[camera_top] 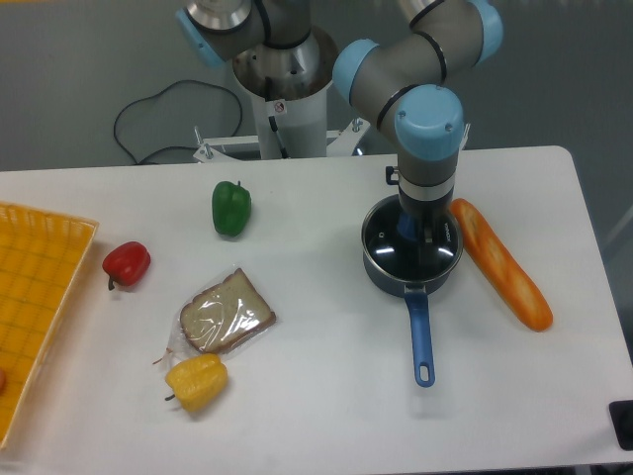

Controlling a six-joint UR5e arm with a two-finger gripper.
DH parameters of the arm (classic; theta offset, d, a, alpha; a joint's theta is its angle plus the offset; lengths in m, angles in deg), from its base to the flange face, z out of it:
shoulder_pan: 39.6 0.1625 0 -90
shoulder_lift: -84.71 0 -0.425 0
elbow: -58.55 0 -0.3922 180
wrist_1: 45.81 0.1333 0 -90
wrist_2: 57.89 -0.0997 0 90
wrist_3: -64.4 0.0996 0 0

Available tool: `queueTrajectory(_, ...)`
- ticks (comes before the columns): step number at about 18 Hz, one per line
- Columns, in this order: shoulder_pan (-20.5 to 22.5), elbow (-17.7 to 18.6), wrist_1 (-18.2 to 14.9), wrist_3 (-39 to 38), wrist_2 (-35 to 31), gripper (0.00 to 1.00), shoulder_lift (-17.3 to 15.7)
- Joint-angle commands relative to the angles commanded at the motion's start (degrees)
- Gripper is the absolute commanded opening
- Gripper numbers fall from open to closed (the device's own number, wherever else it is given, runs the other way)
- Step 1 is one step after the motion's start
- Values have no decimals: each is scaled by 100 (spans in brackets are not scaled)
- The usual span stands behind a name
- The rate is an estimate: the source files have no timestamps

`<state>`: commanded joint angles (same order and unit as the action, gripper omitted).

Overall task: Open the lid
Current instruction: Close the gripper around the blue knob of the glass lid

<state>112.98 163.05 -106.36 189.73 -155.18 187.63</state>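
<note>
Gripper [416,234] position: directly above the round clear glass lid with the thin silver rim [391,252], fingers pointing down at its blue centre knob; the wrist hides the fingertips, so whether they are spread or clamped on the knob cannot be determined. The lid sits on the dark blue long-handled saucepan [414,297], right of table centre, handle pointing toward the near edge. Risk: a partial or off-centre hold on the knob may let the lid slip or tilt on lifting. Risk: the orange bread loaf [502,265] lies just beside the pan's right side; any sideways drag could push the pan against it.
</note>
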Motion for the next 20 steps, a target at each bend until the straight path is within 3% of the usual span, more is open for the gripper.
queueTrajectory(10, 61, 228, 9, 106, 17, 100, -114)
queueTrajectory(20, 88, 238, 35, 70, 35, 100, -114)
